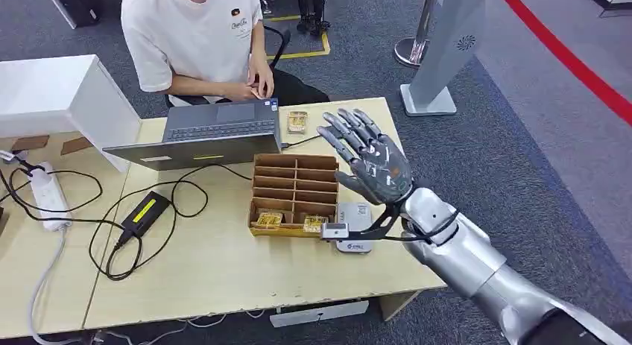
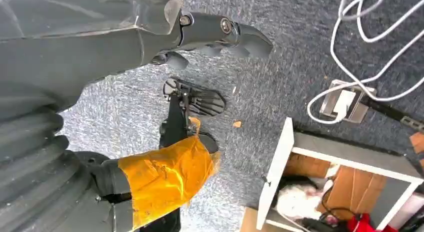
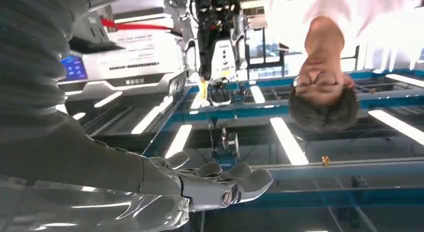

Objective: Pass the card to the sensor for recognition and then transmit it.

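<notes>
Cards (image 1: 270, 220) sit in the near compartments of the cardboard tray (image 1: 294, 182), w/ the white sensor (image 1: 353, 227) just beside it for an easy reach, while the right hand (image 1: 370, 157) hovers above, fingers spread & empty; left hand (image 2: 220, 34) hangs over carpet, prob. holding nothing.

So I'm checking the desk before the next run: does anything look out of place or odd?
One card lies loose on the table beside the laptop, outside the cardboard tray that holds two others. The right hand is raised, palm facing away, fingers spread, holding nothing. Cables sprawl across the table's left.
</notes>
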`<state>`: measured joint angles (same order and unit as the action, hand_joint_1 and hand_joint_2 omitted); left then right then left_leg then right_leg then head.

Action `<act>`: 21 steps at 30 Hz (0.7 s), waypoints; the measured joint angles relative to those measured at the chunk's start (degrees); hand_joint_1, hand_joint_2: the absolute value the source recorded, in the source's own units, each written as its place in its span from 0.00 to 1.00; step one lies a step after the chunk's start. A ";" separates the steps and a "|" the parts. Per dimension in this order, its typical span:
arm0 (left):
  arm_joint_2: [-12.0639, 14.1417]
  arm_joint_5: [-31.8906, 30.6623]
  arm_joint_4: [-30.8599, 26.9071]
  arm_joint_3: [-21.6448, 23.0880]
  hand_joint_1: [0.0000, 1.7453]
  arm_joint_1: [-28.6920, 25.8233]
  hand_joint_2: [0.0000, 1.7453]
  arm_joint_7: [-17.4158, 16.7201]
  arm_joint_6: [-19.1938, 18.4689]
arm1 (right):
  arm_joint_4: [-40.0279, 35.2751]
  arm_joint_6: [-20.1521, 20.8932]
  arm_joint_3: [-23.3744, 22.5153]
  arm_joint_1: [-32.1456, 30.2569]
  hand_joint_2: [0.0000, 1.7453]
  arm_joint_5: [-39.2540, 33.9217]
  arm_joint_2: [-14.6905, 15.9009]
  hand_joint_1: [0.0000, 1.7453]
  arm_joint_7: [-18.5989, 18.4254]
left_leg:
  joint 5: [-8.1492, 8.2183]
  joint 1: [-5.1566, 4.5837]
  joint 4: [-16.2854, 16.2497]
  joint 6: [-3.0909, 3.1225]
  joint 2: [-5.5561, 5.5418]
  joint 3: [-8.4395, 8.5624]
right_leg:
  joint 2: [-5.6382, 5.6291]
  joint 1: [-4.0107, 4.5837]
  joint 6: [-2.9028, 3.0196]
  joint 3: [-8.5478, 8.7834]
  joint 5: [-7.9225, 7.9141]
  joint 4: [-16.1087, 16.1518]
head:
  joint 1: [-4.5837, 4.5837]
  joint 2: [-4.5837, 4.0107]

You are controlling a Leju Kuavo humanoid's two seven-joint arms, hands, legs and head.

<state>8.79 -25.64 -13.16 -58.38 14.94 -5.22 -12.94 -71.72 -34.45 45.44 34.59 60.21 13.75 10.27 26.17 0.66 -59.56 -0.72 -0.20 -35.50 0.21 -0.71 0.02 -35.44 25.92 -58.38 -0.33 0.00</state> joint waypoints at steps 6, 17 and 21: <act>0.81 1.44 0.00 -1.25 0.00 -2.34 1.00 1.24 -0.96 | -4.91 -1.11 0.15 -8.34 1.00 -1.48 3.27 0.00 2.38 | 0.06 0.00 0.01 0.03 0.03 0.02 | -0.01 0.00 0.00 0.02 0.02 0.02 | -0.02 0.00; 2.19 3.19 0.00 -2.36 0.00 -5.41 1.00 2.21 -1.84 | -11.91 -2.40 -1.07 -20.49 1.00 -4.20 7.23 0.00 4.79 | 0.15 0.00 0.03 0.06 0.07 0.04 | -0.01 0.00 -0.01 0.05 0.09 0.03 | -0.02 0.02; 2.36 3.37 0.00 -2.56 0.00 -5.72 1.00 2.34 -1.88 | -12.92 -2.40 -1.60 -22.02 1.00 -4.26 7.58 0.00 4.92 | 0.15 0.00 0.03 0.05 0.10 0.06 | -0.03 0.00 -0.01 0.06 0.08 0.03 | -0.02 0.02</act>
<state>11.15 -22.27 -13.16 -60.94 9.22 -2.89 -14.82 -84.63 -36.85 43.84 12.57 55.95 21.33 15.19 26.33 0.66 -59.53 -0.67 -0.10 -35.44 0.17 -0.71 0.01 -35.38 26.00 -58.35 -0.35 0.02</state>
